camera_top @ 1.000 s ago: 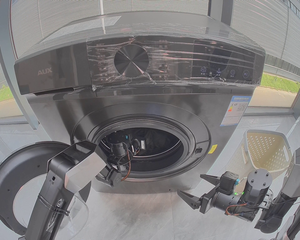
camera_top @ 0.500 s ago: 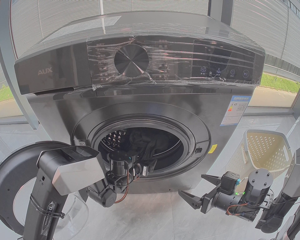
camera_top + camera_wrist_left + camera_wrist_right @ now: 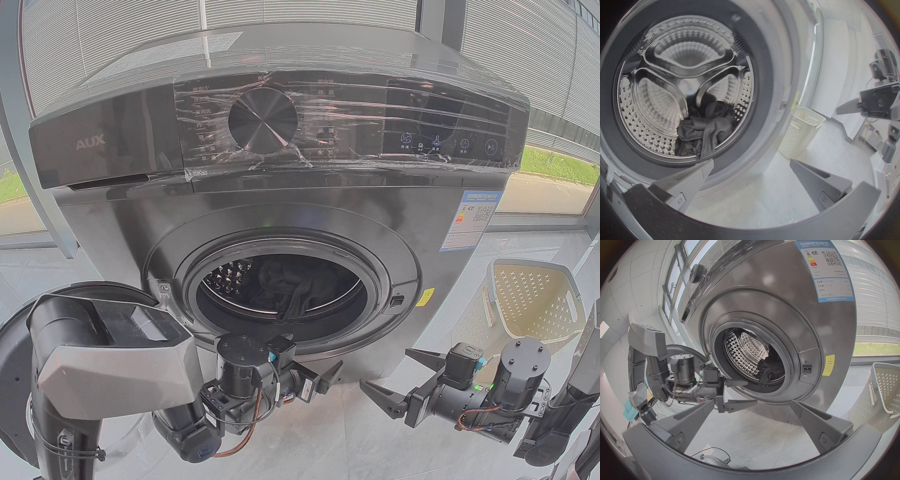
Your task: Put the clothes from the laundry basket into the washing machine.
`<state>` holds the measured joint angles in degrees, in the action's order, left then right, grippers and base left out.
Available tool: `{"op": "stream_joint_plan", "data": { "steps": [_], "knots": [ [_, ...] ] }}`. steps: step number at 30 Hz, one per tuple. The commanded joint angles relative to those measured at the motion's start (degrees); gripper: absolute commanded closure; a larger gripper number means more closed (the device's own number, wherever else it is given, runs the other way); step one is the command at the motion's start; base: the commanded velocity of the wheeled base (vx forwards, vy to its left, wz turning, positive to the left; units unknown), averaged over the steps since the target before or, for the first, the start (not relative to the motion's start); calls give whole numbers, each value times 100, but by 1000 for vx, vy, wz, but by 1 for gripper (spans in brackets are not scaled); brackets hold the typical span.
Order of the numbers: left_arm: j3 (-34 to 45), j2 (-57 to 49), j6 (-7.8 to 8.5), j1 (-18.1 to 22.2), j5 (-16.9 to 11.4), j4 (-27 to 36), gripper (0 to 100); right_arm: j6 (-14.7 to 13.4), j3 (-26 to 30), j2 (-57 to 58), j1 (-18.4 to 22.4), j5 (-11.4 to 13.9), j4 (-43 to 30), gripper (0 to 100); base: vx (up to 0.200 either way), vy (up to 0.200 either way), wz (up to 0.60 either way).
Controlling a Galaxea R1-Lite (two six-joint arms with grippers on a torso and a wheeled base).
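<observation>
The washing machine stands with its round door swung open to the left. A heap of dark clothes lies in the steel drum, one fold draped over the front lip. My left gripper hangs open and empty outside the machine, just below the opening. My right gripper is open and empty too, low in front of the machine's right side. The cream laundry basket sits on the floor to the right, with no clothes visible inside.
Pale tiled floor stretches in front of the machine between both arms. The open door takes up the room at the far left. Windows and a wall stand behind the machine.
My left gripper has pulled back out of the drum and now hangs just below the opening, empty. The dark clothes stay in the drum. The right arm has barely shifted.
</observation>
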<state>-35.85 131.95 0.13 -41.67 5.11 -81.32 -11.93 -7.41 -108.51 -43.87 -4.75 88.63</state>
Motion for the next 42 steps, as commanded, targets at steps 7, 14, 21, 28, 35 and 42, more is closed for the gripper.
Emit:
{"op": "stream_joint_plan", "data": {
  "steps": [7, 14, 21, 28, 35, 42],
  "knots": [
    [738, -1330, -725, -571, 957, -129, 0, 33, 91, 409, 186, -131, -12, 0, 0, 0, 0],
    [2364, -2780, -1385, -527, 1194, -472, 0, 86, 152, 1104, 476, -210, -30, 0, 0, 0, 0],
    [3146, -3430, -1341, -509, 1678, -718, 0, 77, 293, 1236, 529, -298, -30, 0, 0, 0, 0],
    [3445, -3615, -1182, -465, 2117, -718, 0, 112, 636, 1684, 564, -755, -38, 0, 0, 0, 0],
    [3585, -4468, -1182, -175, 2258, -490, 0, 112, 741, 2352, 555, -1019, -407, 0, -57, 0, 0],
    [3585, -5390, -804, -166, 2231, 196, 0, 95, 741, 2580, 538, -1230, -636, 0, -200, 0, 0]
  ]
}}
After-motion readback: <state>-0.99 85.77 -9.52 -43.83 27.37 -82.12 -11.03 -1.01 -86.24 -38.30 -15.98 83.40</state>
